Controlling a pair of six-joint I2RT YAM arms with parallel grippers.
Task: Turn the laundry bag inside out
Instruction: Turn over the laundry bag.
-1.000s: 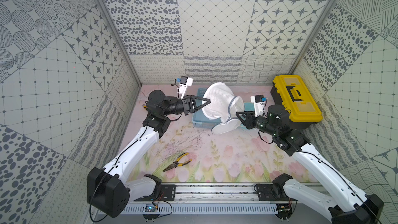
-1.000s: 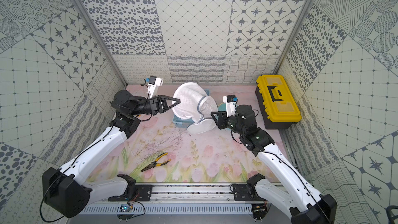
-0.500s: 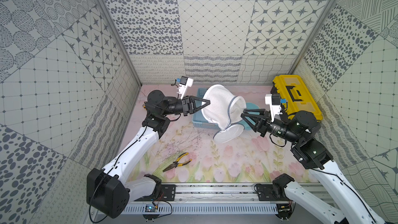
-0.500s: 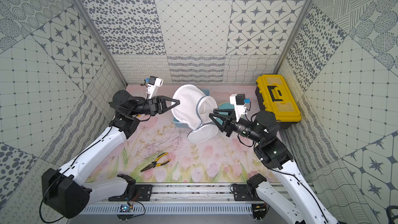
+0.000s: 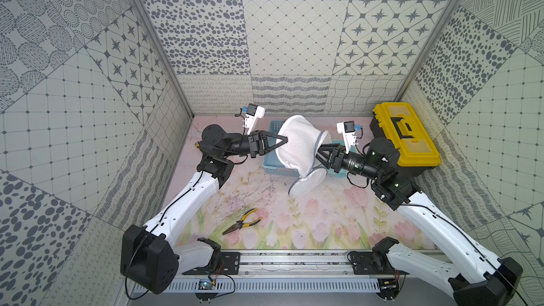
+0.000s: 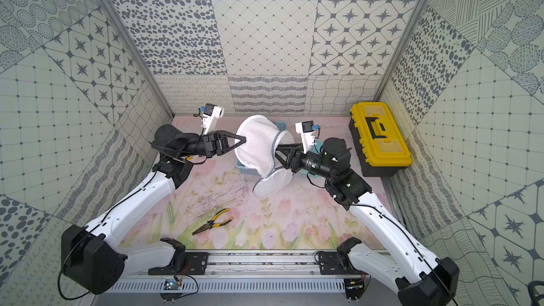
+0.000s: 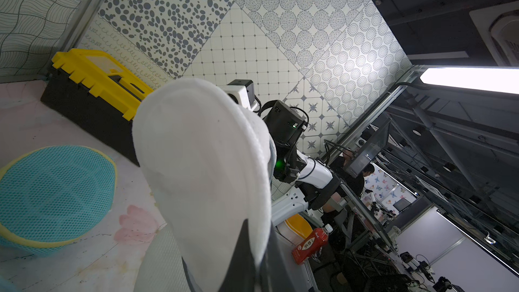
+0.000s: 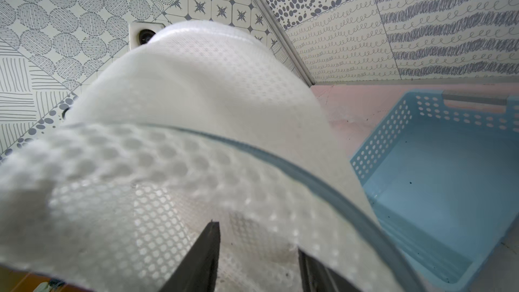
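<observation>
Held up over the blue basket (image 5: pixel 275 163) at the far middle, the white laundry bag (image 5: pixel 297 145) is pinched by the left gripper (image 5: pixel 285 140), while the right gripper (image 5: pixel 319 154) reaches half-spread into its mouth.

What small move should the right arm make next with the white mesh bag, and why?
Probably push the right gripper a little deeper into the laundry bag toward its closed end. The left gripper is shut on that far end and holds the bag in the air, and the right fingers, parted, already sit inside the grey-rimmed mouth, so they could next pinch the inner fabric.
</observation>
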